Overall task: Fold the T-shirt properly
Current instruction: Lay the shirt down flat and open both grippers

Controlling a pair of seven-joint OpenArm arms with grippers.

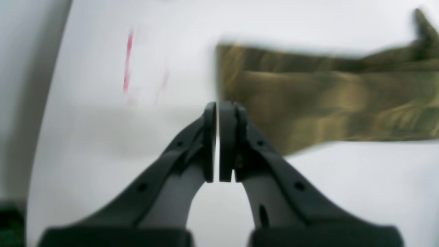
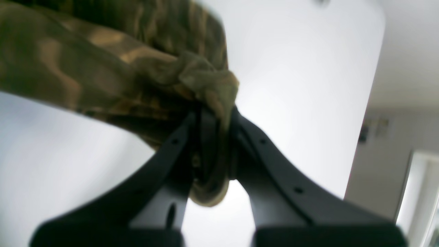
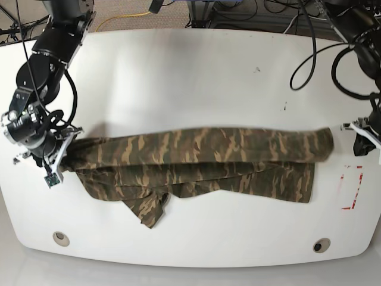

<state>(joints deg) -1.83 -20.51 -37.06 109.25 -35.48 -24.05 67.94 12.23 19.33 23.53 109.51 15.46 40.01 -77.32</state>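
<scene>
The camouflage T-shirt (image 3: pixel 196 161) lies stretched in a long band across the white table (image 3: pixel 178 77), with a sleeve sticking out toward the front edge. At the band's left end my right gripper (image 3: pixel 59 156) is shut on a bunched edge of the fabric. In the right wrist view the T-shirt (image 2: pixel 103 68) is pinched between the fingers of the right gripper (image 2: pixel 212 116). My left gripper (image 3: pixel 357 138) stands just past the shirt's right end. In its wrist view the left gripper (image 1: pixel 217 106) is shut and empty, beside the T-shirt (image 1: pixel 325 99).
A red rectangle outline (image 3: pixel 351 187) is drawn on the table near the right edge, seen as red marks (image 1: pixel 127 61) by the left wrist. Two round holes (image 3: pixel 59 238) (image 3: pixel 321 245) sit near the front edge. Cables (image 3: pixel 309 53) hang over the back right.
</scene>
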